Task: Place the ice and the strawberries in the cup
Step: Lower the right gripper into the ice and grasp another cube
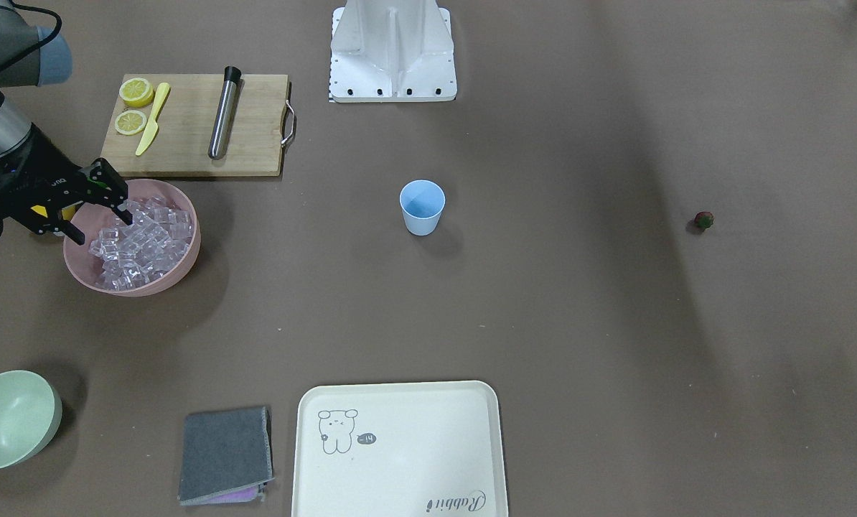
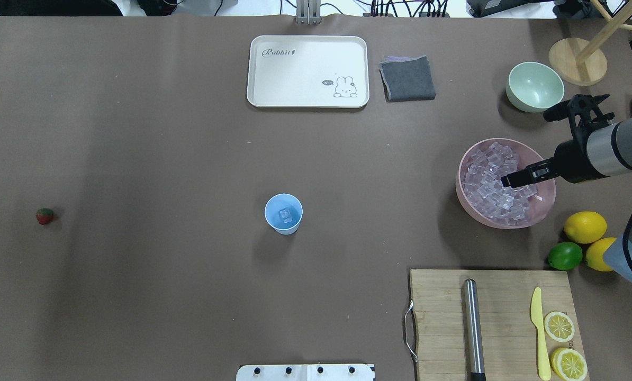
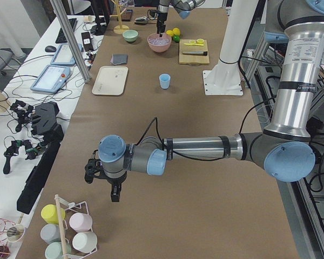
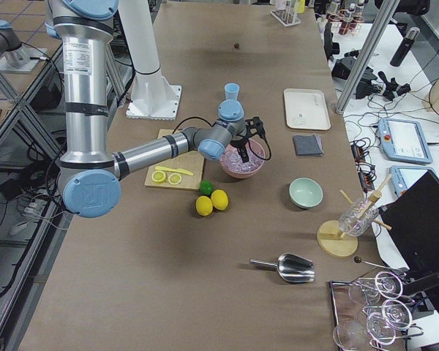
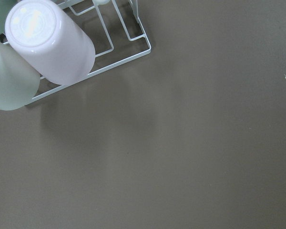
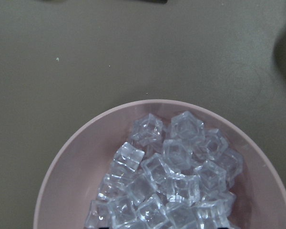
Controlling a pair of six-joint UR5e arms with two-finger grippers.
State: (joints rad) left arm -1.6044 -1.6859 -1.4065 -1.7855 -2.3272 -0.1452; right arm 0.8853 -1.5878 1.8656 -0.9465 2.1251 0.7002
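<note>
Ice (image 1: 145, 244) lies heaped in the pink bowl (image 1: 179, 275) in the front-facing view; the right gripper (image 1: 100, 221) hangs over that bowl with its jaws spread wide and nothing between them, one fingertip down against the pile, the other above the bowl's outer rim; the cup (image 1: 422, 207) stands upright mid-table, well apart from the bowl; the strawberry (image 1: 703, 220) lies alone on the table (image 1: 579, 323), far off on the cup's other side.

Overhead, a single cube (image 2: 285, 215) sits in the bottom of the cup; one black finger of the right gripper points into the ice in the bowl; two lemons (image 2: 585, 226) and a lime (image 2: 565, 255) rest just beside the bowl.

From the left end, the left gripper (image 3: 101, 186) hovers low over bare table near a mug rack (image 3: 78, 226), well away from the cup; whether its jaws are wide or narrow I cannot tell.

From the right end, the near arm reaches to the pink bowl, its gripper pointing down into it.

The left wrist view shows brown table and a corner of the rack with two mugs lying on it; the right wrist view looks straight down on the cubes piled in the pink bowl.
</note>
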